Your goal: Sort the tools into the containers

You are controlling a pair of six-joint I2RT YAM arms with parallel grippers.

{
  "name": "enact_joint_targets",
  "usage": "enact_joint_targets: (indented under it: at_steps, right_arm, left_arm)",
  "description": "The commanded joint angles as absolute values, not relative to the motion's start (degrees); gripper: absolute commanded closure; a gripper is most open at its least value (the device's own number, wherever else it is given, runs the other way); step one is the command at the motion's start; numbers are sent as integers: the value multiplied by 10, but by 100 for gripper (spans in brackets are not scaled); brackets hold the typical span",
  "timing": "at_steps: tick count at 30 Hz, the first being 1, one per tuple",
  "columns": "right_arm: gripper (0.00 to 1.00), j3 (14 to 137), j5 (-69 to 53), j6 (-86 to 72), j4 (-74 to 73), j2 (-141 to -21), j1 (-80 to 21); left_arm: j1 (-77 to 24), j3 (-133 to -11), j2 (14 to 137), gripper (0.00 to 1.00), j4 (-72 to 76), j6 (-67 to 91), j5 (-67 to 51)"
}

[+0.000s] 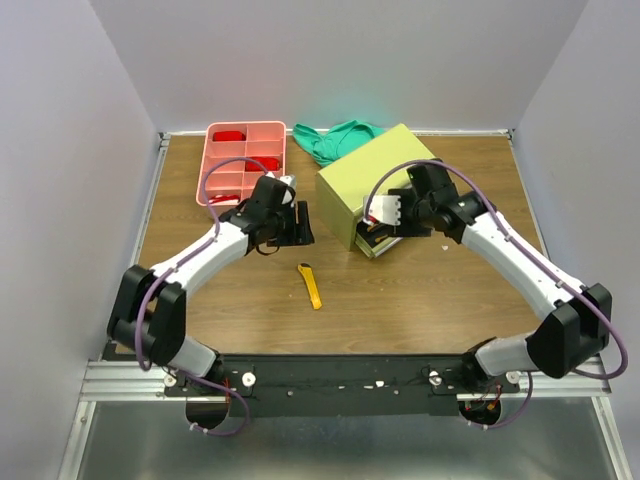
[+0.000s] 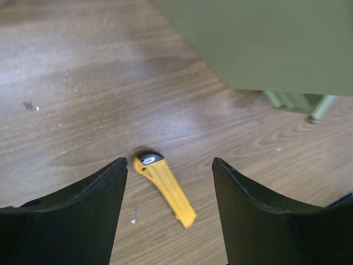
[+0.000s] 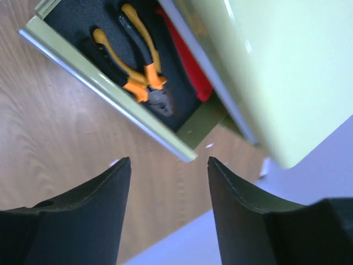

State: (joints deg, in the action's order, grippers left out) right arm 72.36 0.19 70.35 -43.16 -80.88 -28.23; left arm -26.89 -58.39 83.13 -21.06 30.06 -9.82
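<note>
A yellow utility knife (image 1: 312,285) lies on the wooden table; in the left wrist view it (image 2: 164,189) lies below and between my open fingers. My left gripper (image 1: 297,226) is open and empty, hovering above the table between the pink compartment tray (image 1: 262,130) and the olive-green chest (image 1: 375,178). My right gripper (image 1: 380,222) is open and empty just over the chest's pulled-out bottom drawer (image 3: 110,91). That drawer holds orange-handled pliers (image 3: 138,63) and a red-black tool (image 3: 190,77). The chest's side fills the top of the left wrist view (image 2: 265,44).
A green cloth (image 1: 335,140) lies behind the chest at the back. The pink tray holds red items (image 1: 230,135) in some compartments. Grey walls enclose the table on three sides; a metal rail runs along the near edge.
</note>
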Motion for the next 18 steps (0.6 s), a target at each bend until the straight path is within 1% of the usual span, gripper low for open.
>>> enact_joint_targets:
  at_steps: [1, 5, 9, 11, 15, 18]
  right_arm:
    - [29, 667, 59, 522, -341, -756, -249]
    - [27, 685, 83, 471, -309, -757, -189]
    - [27, 719, 61, 411, -311, -767, -133]
    - [27, 716, 51, 411, -301, -763, -129]
    - [27, 711, 47, 417, -293, -758, -128]
    - [27, 711, 42, 412, -291, -758, -127]
  left_arm:
    - [-280, -593, 890, 29, -258, 315, -98]
    - [-308, -584, 914, 30, -262, 330, -107]
    - [-332, -562, 924, 30, -266, 354, -116]
    - [-336, -548, 932, 30, -273, 366, -111]
    - [-341, -531, 943, 34, -297, 394, -89]
    - [-341, -522, 961, 34, -294, 402, -99]
